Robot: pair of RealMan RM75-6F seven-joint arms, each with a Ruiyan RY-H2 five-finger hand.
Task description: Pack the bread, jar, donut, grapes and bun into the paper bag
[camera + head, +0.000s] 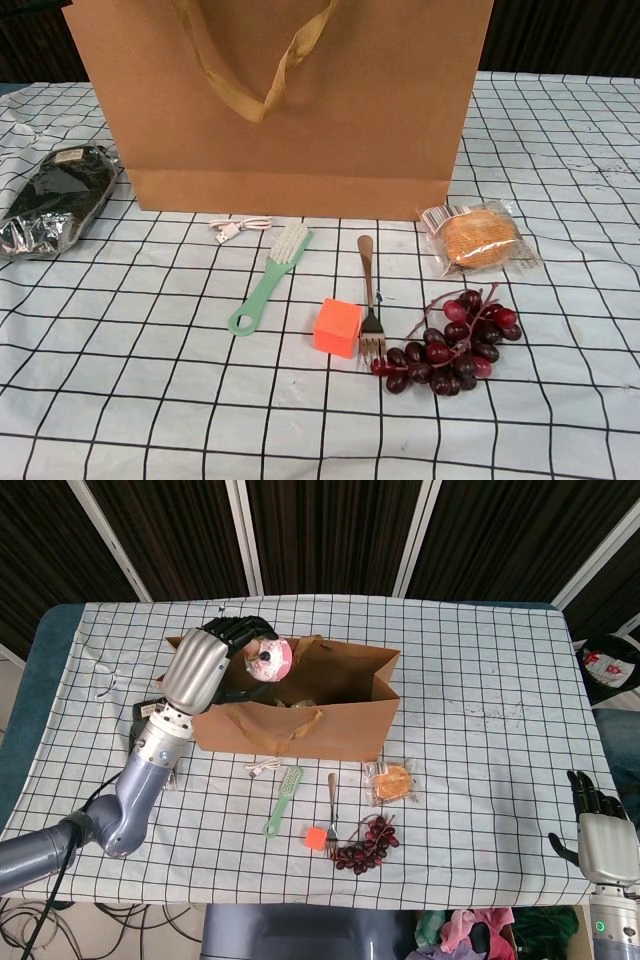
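Now the left robot hand [215,652] was up at the left end of the paper bag [340,730], fingers wrapped round the pink-iced donut [270,660], which hung right over the open mouth, so the drop looked to be straight down. Well apart, the right robot hand [596,825] sat low with fingers spread, holding nothing.

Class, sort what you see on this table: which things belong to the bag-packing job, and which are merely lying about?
Job: paper bag, donut held by left hand, grapes, wrapped bun, dark bread packet.
Lying about: green brush, fork, orange cube, white cable.
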